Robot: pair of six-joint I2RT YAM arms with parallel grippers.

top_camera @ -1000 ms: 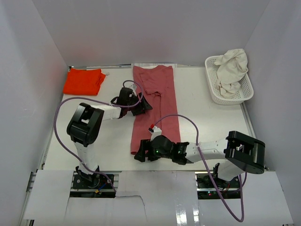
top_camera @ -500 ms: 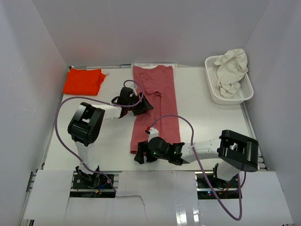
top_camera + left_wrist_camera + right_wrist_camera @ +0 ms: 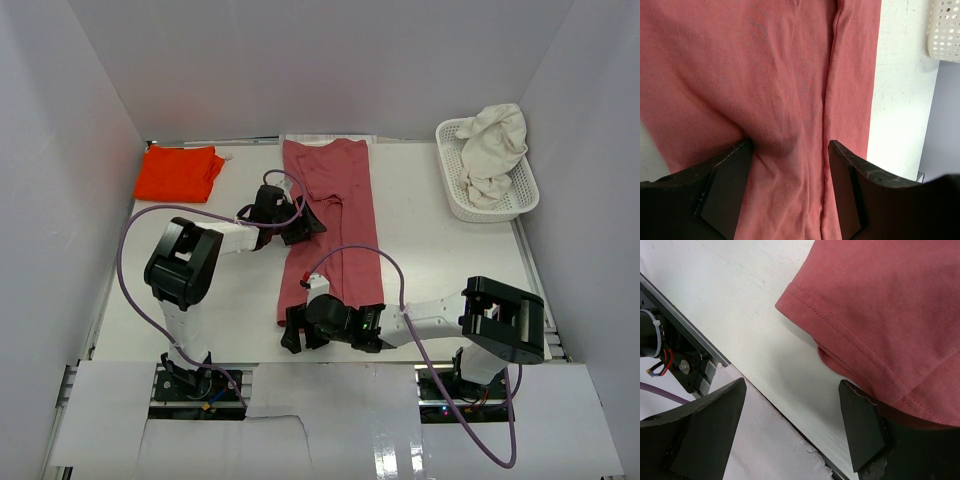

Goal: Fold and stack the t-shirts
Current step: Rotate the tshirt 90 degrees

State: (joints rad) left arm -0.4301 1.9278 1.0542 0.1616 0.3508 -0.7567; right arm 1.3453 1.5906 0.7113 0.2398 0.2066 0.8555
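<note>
The dusty rose-red t-shirt [image 3: 333, 215] lies folded into a long strip down the middle of the table. My left gripper [image 3: 306, 226] is open at its left edge about halfway down, fingers resting on the cloth [image 3: 790, 100]. My right gripper [image 3: 291, 335] is open at the strip's near left corner; the hem corner [image 3: 880, 315] lies beyond the fingertips [image 3: 862, 430], with bare table between the fingers. The bright orange-red t-shirt [image 3: 178, 172] lies folded at the far left. The cream-white t-shirt [image 3: 495, 150] is bunched in the basket.
The white lattice basket [image 3: 455, 195] stands at the far right, also at the corner of the left wrist view [image 3: 945, 27]. White walls close in the table. The table's near edge with its metal rail [image 3: 690, 375] runs just beside my right gripper.
My right gripper has lowered a little and turned slightly at the strip's near left corner. The left arm and the shirts have not moved.
</note>
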